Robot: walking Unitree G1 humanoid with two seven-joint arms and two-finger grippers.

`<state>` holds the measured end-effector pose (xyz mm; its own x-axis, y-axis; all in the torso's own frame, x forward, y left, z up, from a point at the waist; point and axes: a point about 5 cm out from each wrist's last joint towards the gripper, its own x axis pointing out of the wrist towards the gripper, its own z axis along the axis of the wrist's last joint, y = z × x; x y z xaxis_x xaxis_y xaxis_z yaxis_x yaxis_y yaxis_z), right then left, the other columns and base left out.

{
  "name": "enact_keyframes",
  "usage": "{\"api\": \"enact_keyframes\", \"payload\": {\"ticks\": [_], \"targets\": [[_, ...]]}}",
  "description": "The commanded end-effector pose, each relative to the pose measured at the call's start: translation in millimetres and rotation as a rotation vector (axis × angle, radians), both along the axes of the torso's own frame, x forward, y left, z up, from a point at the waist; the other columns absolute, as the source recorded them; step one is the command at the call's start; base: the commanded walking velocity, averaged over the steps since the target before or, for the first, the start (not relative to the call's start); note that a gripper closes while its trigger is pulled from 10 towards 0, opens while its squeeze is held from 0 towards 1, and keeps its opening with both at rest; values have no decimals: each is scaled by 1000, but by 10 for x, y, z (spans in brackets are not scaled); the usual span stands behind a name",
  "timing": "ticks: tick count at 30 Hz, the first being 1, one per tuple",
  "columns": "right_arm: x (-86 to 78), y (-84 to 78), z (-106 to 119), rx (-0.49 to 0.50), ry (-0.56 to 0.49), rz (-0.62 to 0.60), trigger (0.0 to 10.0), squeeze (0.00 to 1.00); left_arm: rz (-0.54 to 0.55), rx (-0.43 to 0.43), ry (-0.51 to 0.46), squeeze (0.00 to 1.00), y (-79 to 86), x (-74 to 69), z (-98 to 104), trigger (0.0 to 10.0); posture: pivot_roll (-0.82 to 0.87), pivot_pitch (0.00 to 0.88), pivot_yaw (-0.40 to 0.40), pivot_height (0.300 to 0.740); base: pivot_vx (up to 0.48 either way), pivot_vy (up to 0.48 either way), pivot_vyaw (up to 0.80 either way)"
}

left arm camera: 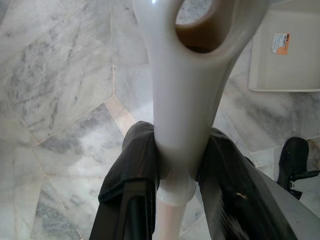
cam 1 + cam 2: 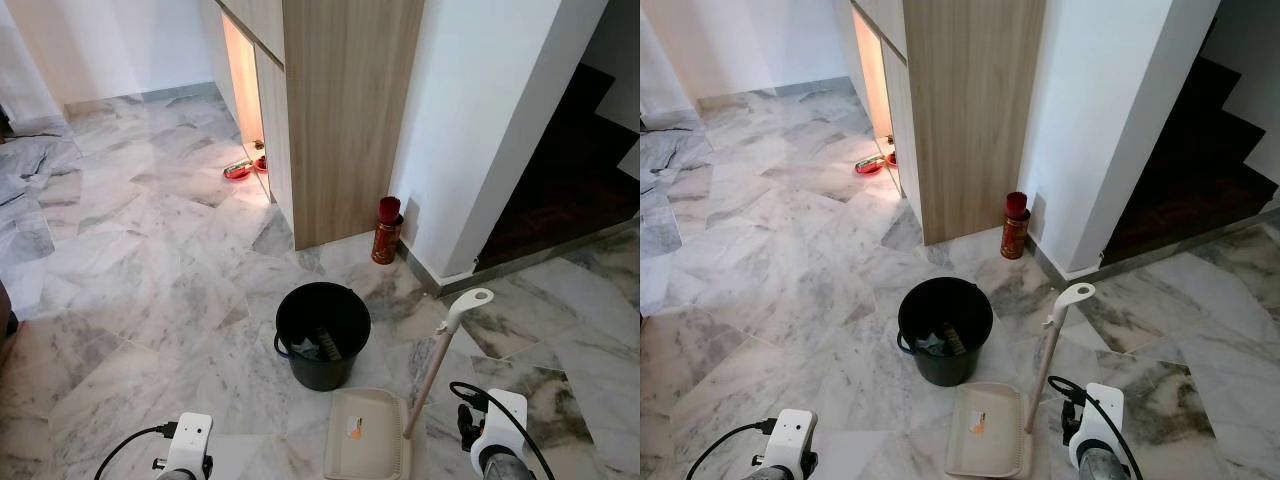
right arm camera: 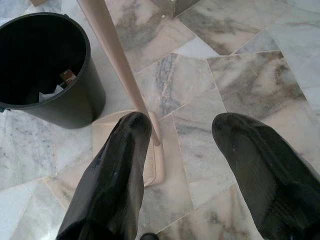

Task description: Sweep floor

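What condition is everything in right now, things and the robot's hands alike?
left hand: shut around a white handle.
right hand: open, empty, near the dustpan.
dustpan: pan flat on the floor, pole upright, unheld.
bucket: upright, uncovered, scraps at the bottom.
red canister: upright beside the wall.
cupboard: lit inside.

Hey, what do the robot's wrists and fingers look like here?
Both wrists carry white housings with black cables looping off them, on the left arm and the right arm. Each gripper has two long, rounded, matte black fingers.
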<state>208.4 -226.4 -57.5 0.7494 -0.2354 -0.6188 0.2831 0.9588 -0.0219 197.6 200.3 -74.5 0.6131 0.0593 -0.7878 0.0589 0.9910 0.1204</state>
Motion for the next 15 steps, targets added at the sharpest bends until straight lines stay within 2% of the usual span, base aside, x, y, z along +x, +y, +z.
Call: {"api": "enact_keyframes", "payload": {"ticks": [1, 5, 11, 15], "targets": [[49, 15, 35, -1, -29, 1, 10000, 0, 17, -13, 3, 0, 3, -13, -7, 10000, -1, 0, -29, 740, 0, 0, 0], [56, 18, 40, -2, -34, 0, 10000, 0, 25, -17, 5, 0, 5, -15, -8, 10000, 1, 0, -29, 740, 0, 0, 0], [67, 39, 44, -1, -39, 3, 10000, 0, 25, -19, 3, 0, 11, -11, -5, 10000, 1, 0, -27, 740, 0, 422, 0], [62, 41, 39, 0, -35, 4, 10000, 0, 8, -8, 1, 0, 12, -3, 0, 10000, 2, 0, -27, 740, 0, 0, 0]]}}
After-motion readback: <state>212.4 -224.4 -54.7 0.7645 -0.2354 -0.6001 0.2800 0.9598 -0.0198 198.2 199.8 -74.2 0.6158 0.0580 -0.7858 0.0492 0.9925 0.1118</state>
